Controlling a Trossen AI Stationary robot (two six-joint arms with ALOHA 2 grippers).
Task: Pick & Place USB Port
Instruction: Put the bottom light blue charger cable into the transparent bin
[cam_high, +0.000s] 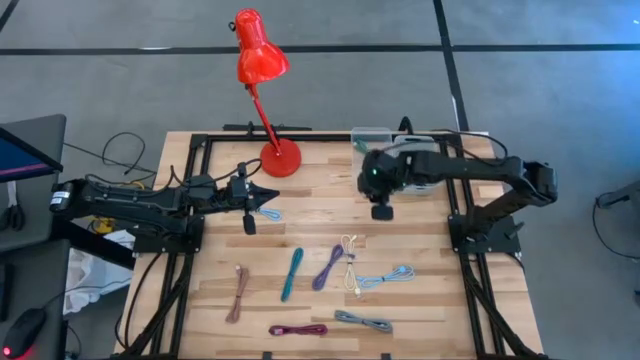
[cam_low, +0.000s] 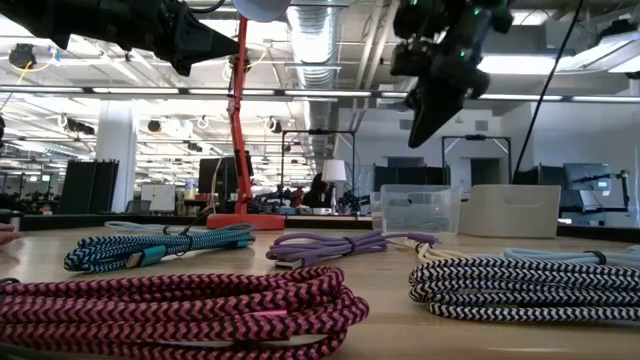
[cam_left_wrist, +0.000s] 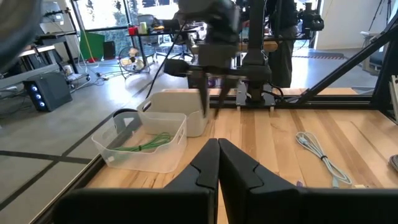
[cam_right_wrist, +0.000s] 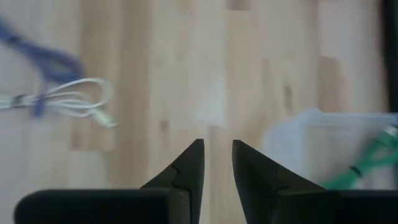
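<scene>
Several coiled USB cables lie on the wooden table: purple (cam_high: 328, 267), white (cam_high: 349, 262), teal (cam_high: 291, 273), light blue (cam_high: 385, 278), and more toward the near edge. A green cable (cam_left_wrist: 149, 143) lies inside the clear container (cam_high: 372, 140) at the far side. My right gripper (cam_right_wrist: 217, 152) hangs above bare wood just near of the container, slanting down, open by a narrow gap with nothing between its fingers. My left gripper (cam_left_wrist: 218, 149) is shut and empty, held level above the table's left part.
A red desk lamp (cam_high: 262, 60) stands with its base (cam_high: 280, 157) at the table's far edge, left of the container. A white box (cam_low: 510, 210) sits beside the container. A small pale-blue cable (cam_high: 268, 213) lies under my left gripper. Black frame rails run along the table's sides.
</scene>
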